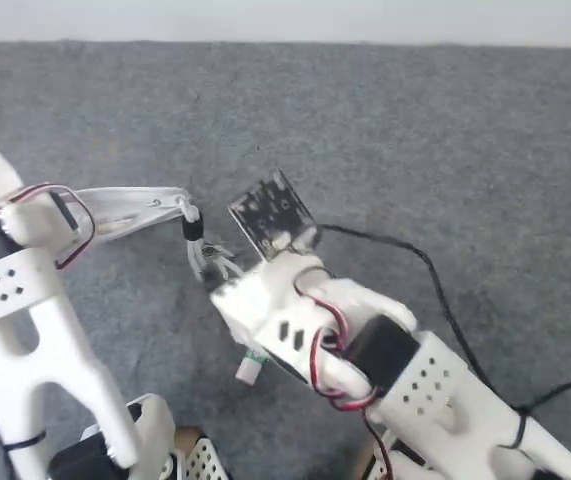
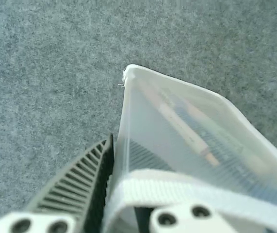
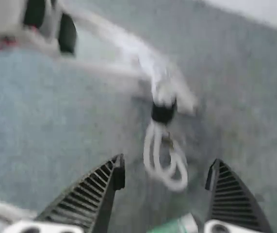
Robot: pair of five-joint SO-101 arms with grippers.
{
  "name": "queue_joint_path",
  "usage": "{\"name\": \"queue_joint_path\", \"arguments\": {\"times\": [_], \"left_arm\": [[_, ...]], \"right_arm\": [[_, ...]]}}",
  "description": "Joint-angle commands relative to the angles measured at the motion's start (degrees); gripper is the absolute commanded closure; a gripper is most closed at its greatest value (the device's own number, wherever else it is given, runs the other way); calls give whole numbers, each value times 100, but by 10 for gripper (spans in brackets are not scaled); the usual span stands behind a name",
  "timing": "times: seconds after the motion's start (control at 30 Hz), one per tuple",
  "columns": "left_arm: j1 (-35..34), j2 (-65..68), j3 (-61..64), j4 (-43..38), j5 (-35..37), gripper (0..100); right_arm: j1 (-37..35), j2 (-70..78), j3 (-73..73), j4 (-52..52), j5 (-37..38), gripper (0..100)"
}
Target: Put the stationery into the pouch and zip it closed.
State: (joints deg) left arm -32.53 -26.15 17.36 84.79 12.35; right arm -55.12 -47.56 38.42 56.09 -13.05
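Translucent white fabric marks the pouch (image 2: 191, 141), which our left gripper (image 2: 121, 194) has clamped by one end and holds above the grey felt table (image 1: 415, 130). Pens (image 2: 187, 128) show through its wall, so we judge that most of the stationery is already inside. A small white-and-green item (image 1: 250, 368) lies on the table under the right arm, and we cannot tell what it is. The pouch's long axis runs from the left gripper out toward the middle of the table. At its far end, the end nearer our right arm, sits the black zipper pull (image 3: 163, 112) with a white cord loop (image 3: 150, 155) dangling below it. Our right gripper (image 3: 167, 162) is spread wide and grips nothing, with the loop hanging between its two fingers and the pull just beyond their tips. We judge that the next move depends on closing on that loop or pull and drawing it along the pouch's length toward the left gripper, while the left holds firm. How far the zip is already drawn we cannot tell.
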Motion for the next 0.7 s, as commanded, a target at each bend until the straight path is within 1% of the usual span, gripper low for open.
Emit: {"name": "queue_joint_path", "arguments": {"times": [0.0,0.2,0.37,0.47,0.67], "left_arm": [[-26,70,119,-202,70,987],[-70,70,119,-193,70,987],[-70,62,101,-220,79,987],[-70,62,92,-229,79,987],[-79,62,92,-229,79,987]], "right_arm": [[84,-347,440,233,-149,735],[84,-338,1231,215,-158,735],[84,-251,1477,207,-185,735],[84,224,1389,180,-589,735],[84,1868,862,-321,-1319,735]]}}
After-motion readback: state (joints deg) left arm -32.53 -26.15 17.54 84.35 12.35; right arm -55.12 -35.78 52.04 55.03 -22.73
